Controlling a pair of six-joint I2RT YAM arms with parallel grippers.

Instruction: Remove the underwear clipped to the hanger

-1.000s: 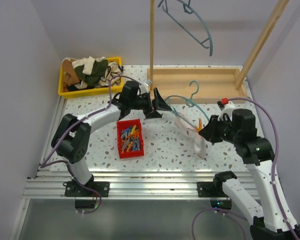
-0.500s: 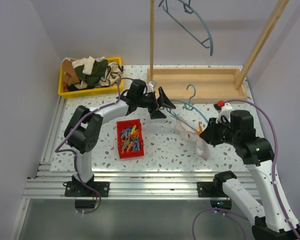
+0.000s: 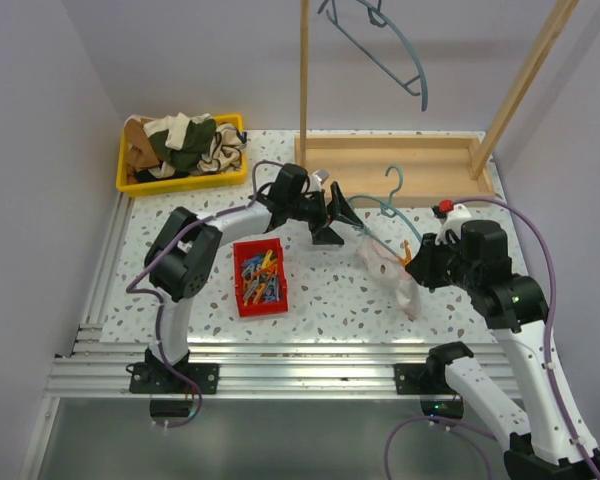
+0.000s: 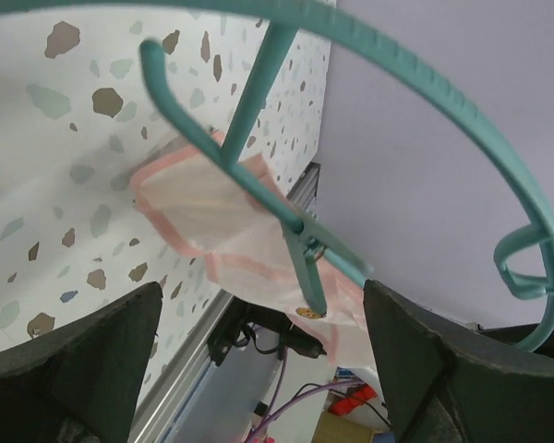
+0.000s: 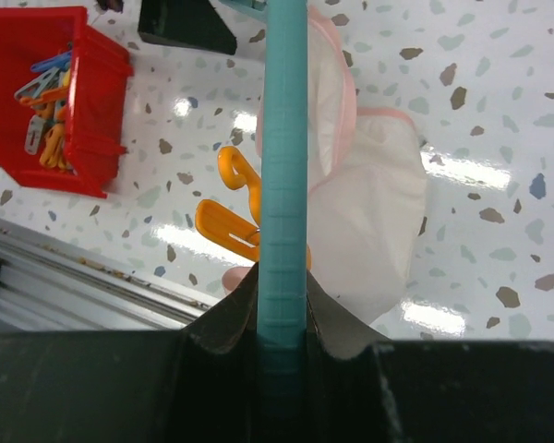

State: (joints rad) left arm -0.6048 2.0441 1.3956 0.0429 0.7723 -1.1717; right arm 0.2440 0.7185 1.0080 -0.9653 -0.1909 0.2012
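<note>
A pale, pink-edged underwear [image 3: 387, 268] hangs from a teal hanger [image 3: 378, 206] held just above the table. My right gripper [image 3: 418, 264] is shut on the hanger's bar [image 5: 284, 166], right next to an orange clip [image 5: 229, 226] that pins the underwear [image 5: 374, 198]. My left gripper [image 3: 341, 218] stands open at the hanger's other end. In its wrist view the fingers [image 4: 69, 369] flank a teal clip [image 4: 304, 268] that pins the underwear [image 4: 217, 212], without touching it. Only this one piece of underwear shows on the hanger.
A red bin [image 3: 258, 276] of clips sits under the left arm. A yellow bin [image 3: 132, 182] of clothes is at the back left. A wooden rack [image 3: 400, 158] stands behind, with a second teal hanger [image 3: 392, 42] hung above it.
My left gripper has moved right, up to the hanger's left end and the teal clip. The right gripper has kept its hold on the hanger, which shifted a little.
</note>
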